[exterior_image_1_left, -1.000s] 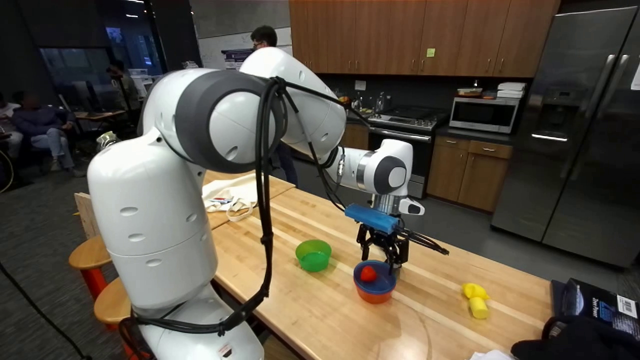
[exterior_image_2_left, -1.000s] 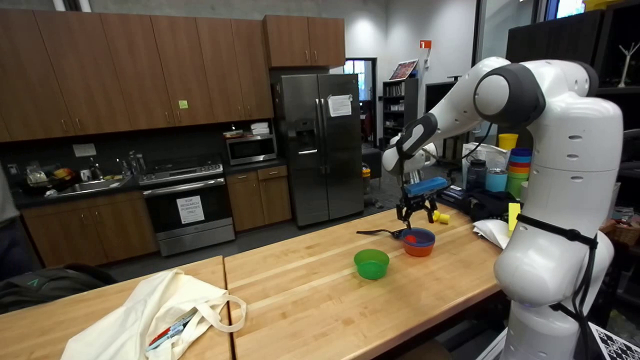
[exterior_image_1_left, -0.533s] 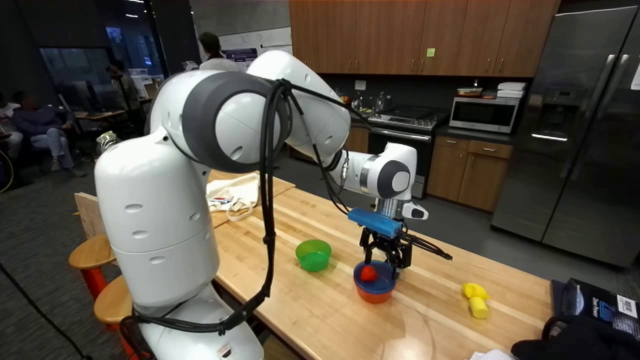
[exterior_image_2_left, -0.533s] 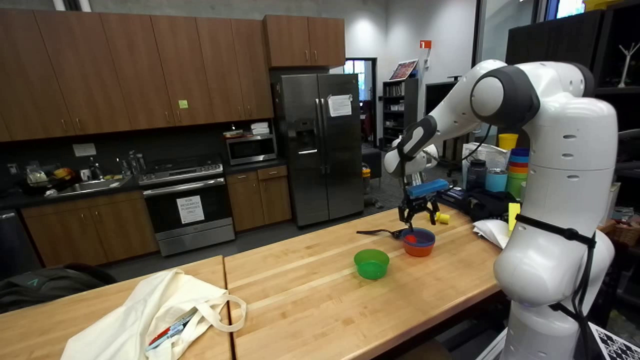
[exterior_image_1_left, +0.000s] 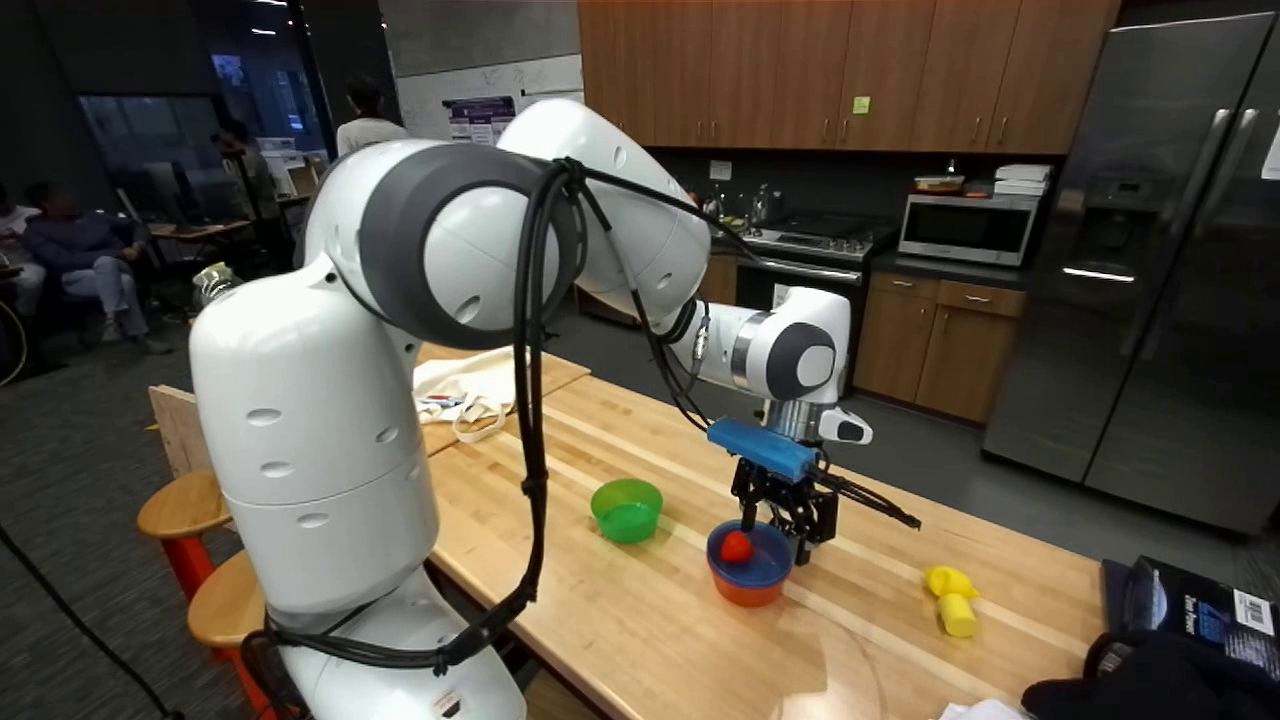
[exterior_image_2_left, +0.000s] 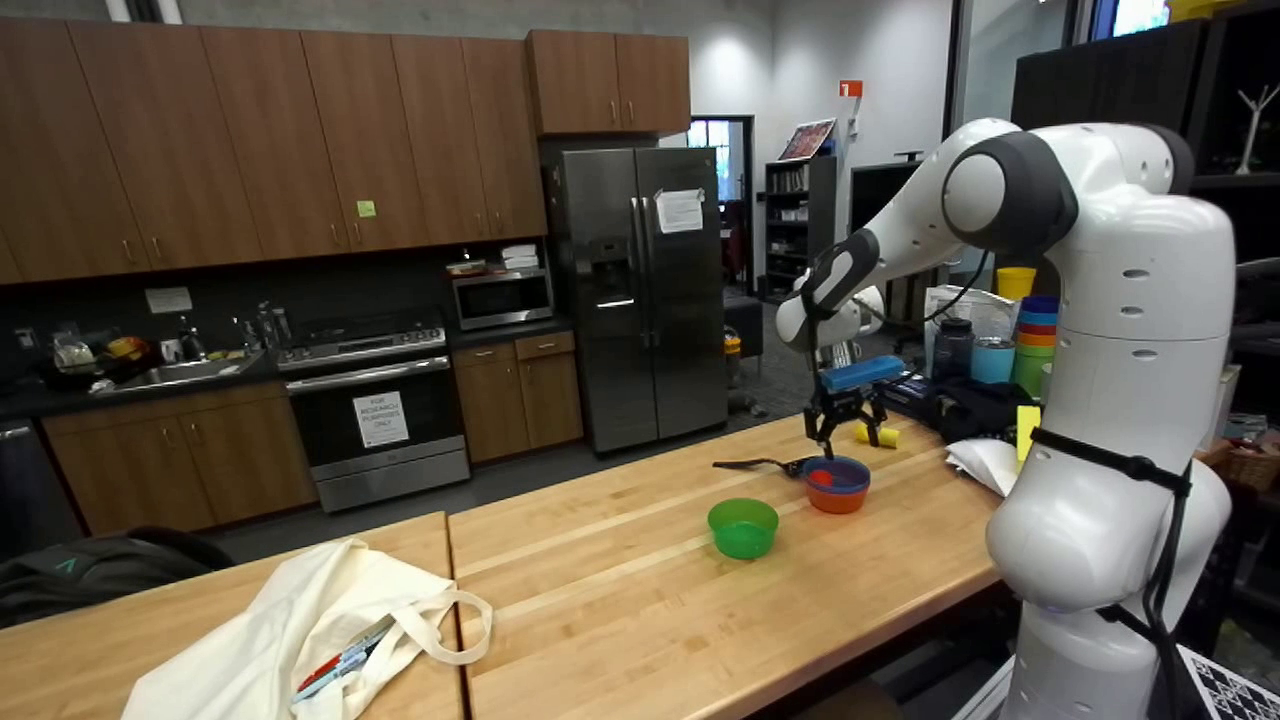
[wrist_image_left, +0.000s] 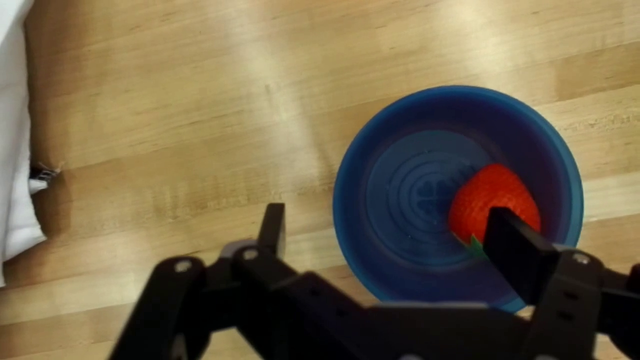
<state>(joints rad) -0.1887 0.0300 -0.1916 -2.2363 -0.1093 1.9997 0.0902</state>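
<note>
Gripper (wrist_image_left: 387, 222): spread wide; in the wrist view one side overlaps the strawberry (wrist_image_left: 490, 192), the other stands over wood left of the blue bowl (wrist_image_left: 395, 200). Whether it touches the bowl, I cannot tell.
Strawberry: inside the blue bowl, right of center in the wrist view.
Orange bowl (exterior_image_1_left: 748, 596): under the blue bowl in both exterior views.
Green bowl (exterior_image_1_left: 627, 512): on the wood, left of that pair in both exterior views.
Table (exterior_image_2_left: 600, 580): pale striped wood, shiny in patches in the wrist view; in an exterior view a dark seam (exterior_image_2_left: 457, 600) splits it at lower left.
Utensil (exterior_image_2_left: 750, 464): dark, lying just beside the orange bowl, right of center.
Toy (exterior_image_1_left: 955, 605): yellow, lower right, well apart from the bowls.
Bag (exterior_image_2_left: 260, 620): cream cloth, lower left, with pens (exterior_image_2_left: 345, 662); a backpack (exterior_image_2_left: 100, 575) sits at the left edge.
Box (exterior_image_1_left: 1195, 615): dark, lower right, black cloth (exterior_image_1_left: 1150, 680) before it.
Kitchen: wood cabinets (exterior_image_2_left: 230, 150) upper left; oven (exterior_image_2_left: 335, 425), microwave (exterior_image_2_left: 503, 297) and fridge (exterior_image_2_left: 590, 330) rightward.
Floor (exterior_image_1_left: 80, 440): dark grey; stools (exterior_image_1_left: 180, 503) lower left.
People: seated people (exterior_image_1_left: 85, 240) far left, a standing person (exterior_image_1_left: 368, 130) upper left.
</note>
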